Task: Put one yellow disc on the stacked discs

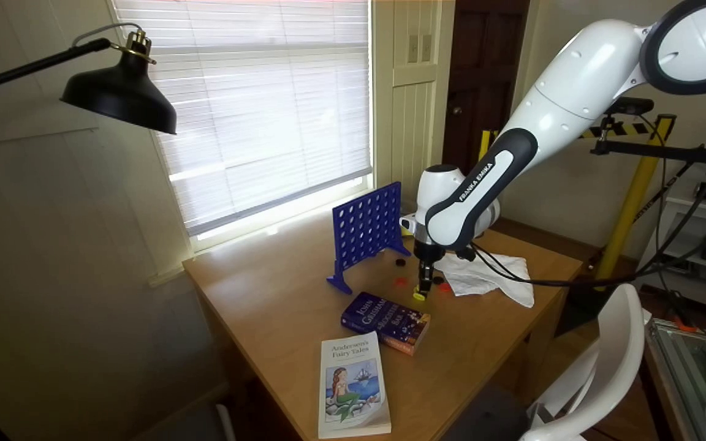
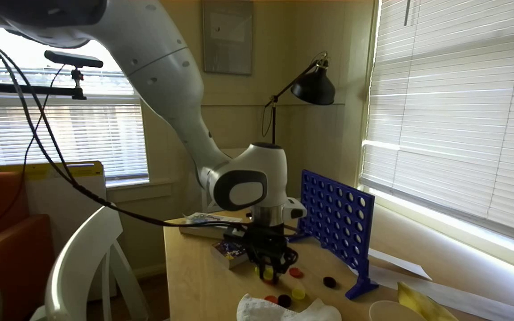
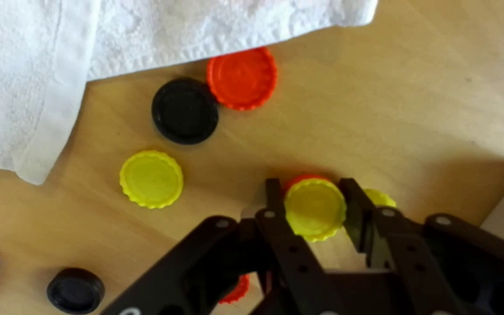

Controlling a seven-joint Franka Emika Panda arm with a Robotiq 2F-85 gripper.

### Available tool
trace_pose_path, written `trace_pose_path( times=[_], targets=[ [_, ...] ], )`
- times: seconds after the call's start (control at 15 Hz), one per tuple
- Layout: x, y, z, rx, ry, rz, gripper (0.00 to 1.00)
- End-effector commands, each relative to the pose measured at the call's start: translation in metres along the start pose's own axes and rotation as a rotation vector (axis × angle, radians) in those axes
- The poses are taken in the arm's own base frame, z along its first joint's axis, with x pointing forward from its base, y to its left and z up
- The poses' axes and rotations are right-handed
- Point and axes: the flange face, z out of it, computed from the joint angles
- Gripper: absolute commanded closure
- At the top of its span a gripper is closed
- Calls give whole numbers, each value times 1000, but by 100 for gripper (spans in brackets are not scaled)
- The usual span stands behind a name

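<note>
Near the white cloth (image 3: 169, 35), the gripper (image 3: 311, 192) holds a yellow disc (image 3: 315, 214), its fingers (image 3: 274, 199) narrowly parted and set against opposite sides of the rim. Beneath, the stacked discs (image 3: 306, 177) show only as a red edge; whether the yellow disc touches them cannot be told. At the cloth's border lies a red disc (image 3: 242, 81), touching a black disc (image 3: 185, 111); a loose yellow disc (image 3: 151, 180) lies near the cloth. A blue rack (image 1: 366, 228) stands apart from the cloth.

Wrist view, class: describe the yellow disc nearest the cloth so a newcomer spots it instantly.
Find the white cloth at upper left, then the black disc nearest it. Below that lies the only yellow disc neither between nor behind the jaws.
</note>
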Motion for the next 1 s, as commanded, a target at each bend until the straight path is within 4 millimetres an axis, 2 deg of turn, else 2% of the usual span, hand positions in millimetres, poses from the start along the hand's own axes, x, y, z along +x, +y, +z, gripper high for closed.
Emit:
trace_pose_path(
  times=[0.0, 0.07, 0.27, 0.33, 0.4, 0.47, 0.67, 0.73, 0.93],
  targets=[
    [-3, 0, 3, 16, -20, -1, 62],
    [-3, -1, 3, 16, -21, -1, 63],
    [-4, -2, 0, 17, -14, -1, 50],
    [-5, -2, -1, 16, -10, -2, 50],
    [-6, -4, -3, 16, -6, -4, 35],
    [-6, -4, -5, 18, -4, -4, 25],
    [-9, -6, -13, 19, 4, 2, 4],
    [-10, -6, -16, 16, 5, 7, 1],
    [-18, -6, -28, 16, -21, 63, 0]
  ],
)
